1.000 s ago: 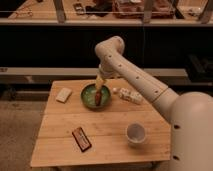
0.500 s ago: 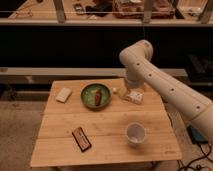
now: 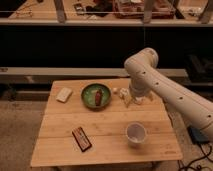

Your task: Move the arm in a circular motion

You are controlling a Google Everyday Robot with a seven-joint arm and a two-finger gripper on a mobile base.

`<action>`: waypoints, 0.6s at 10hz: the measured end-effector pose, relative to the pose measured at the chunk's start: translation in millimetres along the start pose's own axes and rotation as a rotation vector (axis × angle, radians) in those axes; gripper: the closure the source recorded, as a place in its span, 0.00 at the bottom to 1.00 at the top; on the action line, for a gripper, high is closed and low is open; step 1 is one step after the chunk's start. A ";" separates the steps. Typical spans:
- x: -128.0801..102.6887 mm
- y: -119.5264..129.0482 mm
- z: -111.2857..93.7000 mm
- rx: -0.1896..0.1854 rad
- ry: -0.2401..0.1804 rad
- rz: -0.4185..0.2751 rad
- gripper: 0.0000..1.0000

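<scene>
Since the frame half a second earlier, the thick cream-white tubular arm (image 3: 141, 70), with small dark dots along its side, has shifted slightly toward the picture's right and downward. One second ago its end hung over the green bowl, well to the picture's left of where it is now. Its rounded elbow stands above the far right part of the light slatted wooden table (image 3: 110, 125). One segment drops from the elbow toward the tabletop, and the other runs down to the picture's lower right edge.

The pale gripper (image 3: 129, 101) at the arm's end hovers well above the far right part of the table. It is partly open.

Relative to the gripper:
- A white bottle lies partly beneath it, its cap end showing on the left in the picture and slightly farther back.
- The round green bowl (image 3: 89, 92) lies farther left, apart from the gripper, and holds an elongated red-brown item (image 3: 99, 96).
- A pale rectangular block (image 3: 64, 94) lies to the left of the bowl, near the table's far left edge and well apart from the gripper.
- A white round cup (image 3: 135, 133) stands upright on the near side of the gripper, apart from it.
- A dark flat rectangular packet with red markings (image 3: 81, 138) lies toward the near left, well apart from it.

All the tabletop objects keep the places they had in both earlier frames. Only the arm and gripper have changed position.
</scene>
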 end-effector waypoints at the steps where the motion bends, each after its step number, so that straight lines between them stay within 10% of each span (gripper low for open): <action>1: 0.4 -1.2 -0.1 0.000 0.000 -0.002 0.25; 6: 0.9 -9.1 -2.8 0.012 0.002 -0.013 0.25</action>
